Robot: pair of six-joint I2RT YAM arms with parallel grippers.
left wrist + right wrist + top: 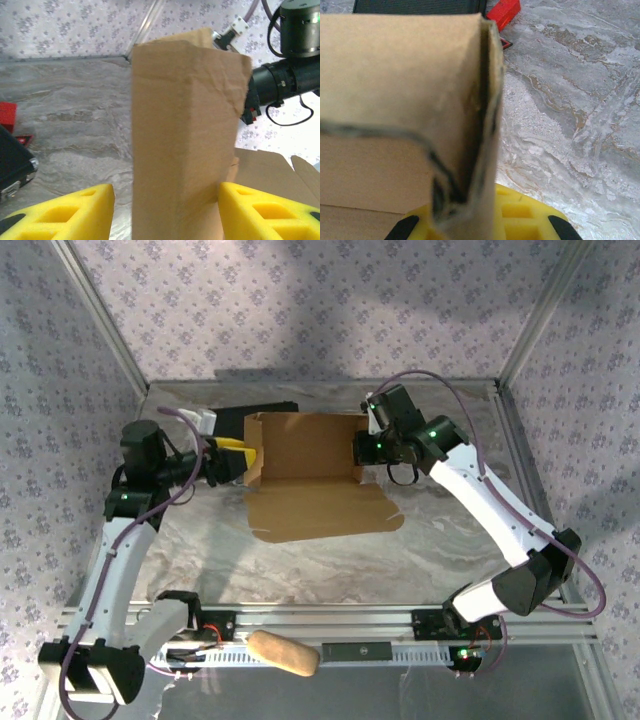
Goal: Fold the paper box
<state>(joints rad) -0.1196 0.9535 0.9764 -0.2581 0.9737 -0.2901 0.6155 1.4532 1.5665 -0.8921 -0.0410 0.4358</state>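
Though the silvery, marbled table [450, 550] takes up most of the scene, the work sits at its far middle, where the paper box [310, 465] is held up between the two arms. It looks roughly half formed. Its left and right side walls stand upright, while the wide front panel with its notched edge hangs out above the table toward the bases. By my judgement, that panel and its flaps are yet to be raised and tucked in before the carton is closed. The right gripper [362, 450] is clamped tight on the doubled right wall, which the right wrist view shows pinched down between its yellow fingers. The left gripper [165, 200] straddles the upright left wall with jaws apart, one finger against the cardboard's edge and the other clear of it, so nothing is gripped there. A black case [255, 418] sits just behind the box, and a tan bread-like lump [283, 652] rests near the bases.
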